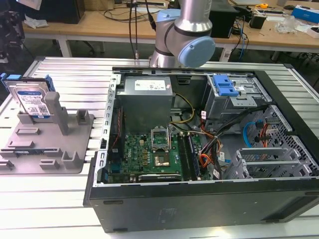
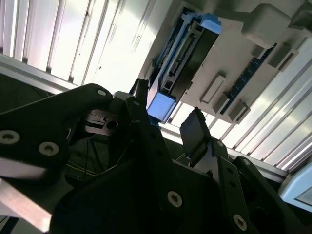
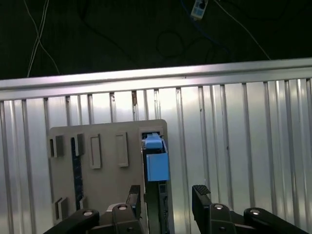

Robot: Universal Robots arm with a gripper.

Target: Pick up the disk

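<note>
The disk (image 1: 32, 99) stands on edge in the grey slotted fixture (image 1: 79, 144) at the far left of the exterior view. It sits on the ribbed metal surface (image 1: 70, 74), well apart from the open computer case (image 1: 199, 149) that takes up the middle. In the first wrist view the pincer (image 3: 166, 197) is spread and hangs above the disk's blue-railed edge, with a finger on either side. As far as I can tell it isn't touching. To my eye the approach is lined up, but the disk is not yet gripped or lifted.
</note>
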